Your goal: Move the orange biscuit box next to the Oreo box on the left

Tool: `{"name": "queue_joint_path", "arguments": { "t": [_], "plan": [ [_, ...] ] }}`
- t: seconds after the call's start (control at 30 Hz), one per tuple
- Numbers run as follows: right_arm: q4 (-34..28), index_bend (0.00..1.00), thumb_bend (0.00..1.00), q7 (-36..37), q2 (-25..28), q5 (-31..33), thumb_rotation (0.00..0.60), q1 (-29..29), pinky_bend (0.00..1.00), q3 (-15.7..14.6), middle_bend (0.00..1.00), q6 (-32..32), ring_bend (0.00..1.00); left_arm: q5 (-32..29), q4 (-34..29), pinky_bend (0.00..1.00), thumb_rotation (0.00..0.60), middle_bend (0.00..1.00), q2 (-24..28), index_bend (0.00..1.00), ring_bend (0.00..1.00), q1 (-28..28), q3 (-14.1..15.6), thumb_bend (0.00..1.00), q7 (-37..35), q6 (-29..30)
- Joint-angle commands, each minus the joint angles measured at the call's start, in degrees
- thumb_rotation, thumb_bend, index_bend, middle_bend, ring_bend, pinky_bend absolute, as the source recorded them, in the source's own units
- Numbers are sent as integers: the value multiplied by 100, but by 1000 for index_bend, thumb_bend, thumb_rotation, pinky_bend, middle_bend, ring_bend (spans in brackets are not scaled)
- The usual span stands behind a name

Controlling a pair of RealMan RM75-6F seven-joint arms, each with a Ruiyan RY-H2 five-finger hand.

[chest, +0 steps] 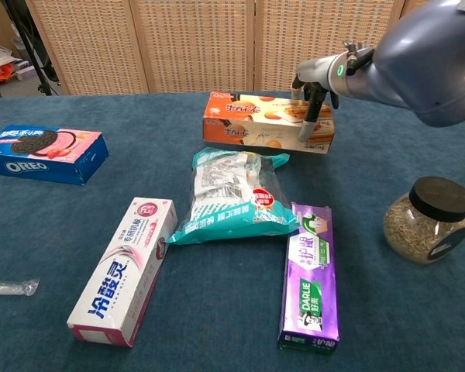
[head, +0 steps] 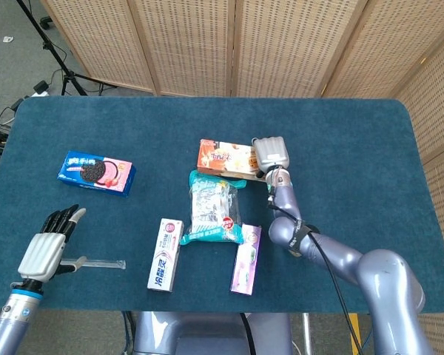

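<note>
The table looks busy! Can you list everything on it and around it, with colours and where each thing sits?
orange biscuit box: one, orange, held above table centre
Oreo box: one, blue and pink, left
snack bag: one, teal and clear, centre
white toothpaste box: one, white and pink, front
purple toothpaste box: one, purple, front
jar: one, black lid, right
plastic wrapper: one, clear, front left
table: one, blue
screen: one, wicker, behind
right hand: grips the biscuit box's right end
left hand: front left, fingers apart

Oreo box [head: 96, 172] lies far left on the surface [head: 340, 133]; biscuit box [head: 226, 159] sits directly behind the snack bag [head: 213, 208], centre.
</note>
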Motion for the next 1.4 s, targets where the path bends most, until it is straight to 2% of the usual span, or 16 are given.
{"name": "queue_joint_path", "arguments": {
  "t": [0.03, 0.3, 0.43, 0.63, 0.73, 1.0, 1.2, 1.4],
  "plan": [
    [255, 551, 131, -117, -223, 191, 600, 178, 425, 105, 425, -13, 323, -2, -18, 0, 600, 0, 25, 0, 0, -3, -1, 221, -39, -8],
    [749, 551, 131, -203, -548, 290, 600, 390, 425, 215, 419, -162, 323, -3, -19, 0, 600, 0, 56, 0, 0, -21, 11, 221, -130, -65],
    [857, 528, 126, -174, -645, 279, 600, 387, 425, 240, 334, -221, 273, -32, -4, 0, 600, 0, 51, 0, 0, -35, 15, 221, -147, -112],
    [824, 282, 62, -120, -683, 521, 600, 303, 381, 362, 92, -319, 43, -16, -19, 0, 600, 0, 53, 0, 0, -31, 15, 221, -143, -88],
    [745, 185, 53, -36, -641, 545, 600, 269, 327, 422, 8, -372, 0, -3, -28, 0, 600, 0, 55, 0, 0, -33, 27, 221, -145, -95],
    [482, 143, 53, 251, -476, 281, 600, 170, 223, 443, 0, -293, 0, 1, -36, 0, 600, 0, 64, 0, 0, -38, 28, 221, -163, -100],
    [404, 65, 53, 417, -394, 100, 600, 57, 107, 399, 0, -157, 0, 32, -65, 0, 600, 0, 78, 0, 0, -27, 32, 221, -181, -63],
    [167, 58, 53, 472, -56, -53, 600, -179, 76, 302, 0, 42, 0, 46, -82, 0, 600, 0, 84, 0, 0, -26, 54, 222, -182, -78]
  ]
}}
